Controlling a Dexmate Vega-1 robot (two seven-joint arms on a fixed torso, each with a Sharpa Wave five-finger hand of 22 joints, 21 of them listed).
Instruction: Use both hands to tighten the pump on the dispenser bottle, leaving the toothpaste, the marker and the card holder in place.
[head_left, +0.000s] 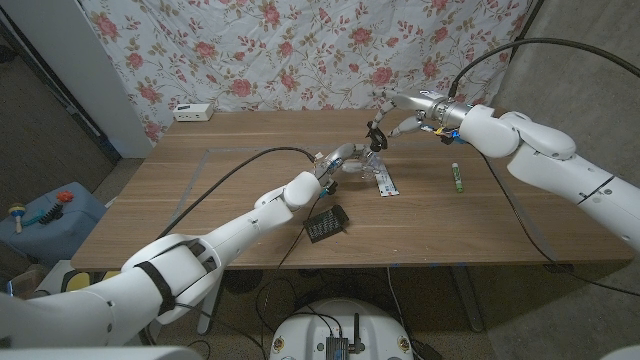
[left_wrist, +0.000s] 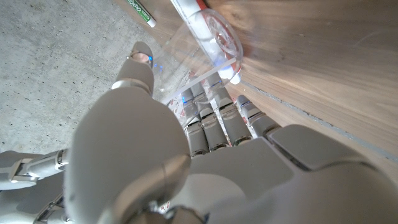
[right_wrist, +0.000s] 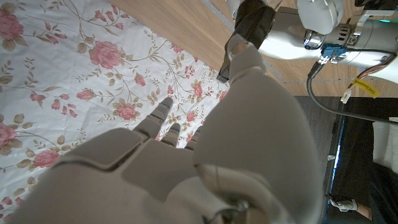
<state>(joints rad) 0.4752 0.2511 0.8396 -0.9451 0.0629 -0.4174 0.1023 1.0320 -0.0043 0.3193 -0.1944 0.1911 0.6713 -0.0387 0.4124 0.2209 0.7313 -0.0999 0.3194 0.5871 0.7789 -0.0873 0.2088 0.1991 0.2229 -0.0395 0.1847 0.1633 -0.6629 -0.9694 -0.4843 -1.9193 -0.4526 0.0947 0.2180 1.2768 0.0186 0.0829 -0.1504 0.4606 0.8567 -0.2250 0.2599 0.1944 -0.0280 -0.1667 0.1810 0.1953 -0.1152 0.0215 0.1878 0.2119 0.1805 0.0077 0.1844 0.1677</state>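
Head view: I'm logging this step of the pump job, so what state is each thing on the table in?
Bottle: clear, on the table, gripped by the left hand.
Pump: black, on top of the bottle, pinched by the right hand.
Toothpaste: lying flat beside the bottle, untouched.
Marker: lying flat, capped end unclear, untouched.
Card holder: black mesh, on the table, untouched.

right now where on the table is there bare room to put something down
Bare wood spans the table left of the left hand, and along the front edge right of the card holder. Crowded mid-table: bottle, toothpaste, right hand; marker beside them.
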